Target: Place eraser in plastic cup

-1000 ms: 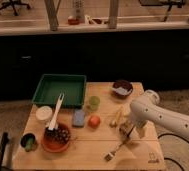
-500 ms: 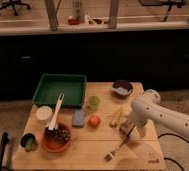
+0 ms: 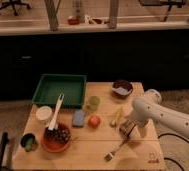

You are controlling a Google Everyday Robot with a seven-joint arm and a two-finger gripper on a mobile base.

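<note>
gripper (image 3: 130,131) low at eraser (image 3: 123,127), jaws wide, no firm hold visible; risk: nudges eraser toward fork (image 3: 116,149); orange fruit (image 3: 93,121) crowds route to plastic cup (image 3: 93,103), easy tip

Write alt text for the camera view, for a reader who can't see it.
A white robot arm reaches in from the right, its gripper low over the wooden table at the tan eraser. The light green plastic cup stands further left, beside a green tray, behind an orange fruit and a blue pad.
</note>
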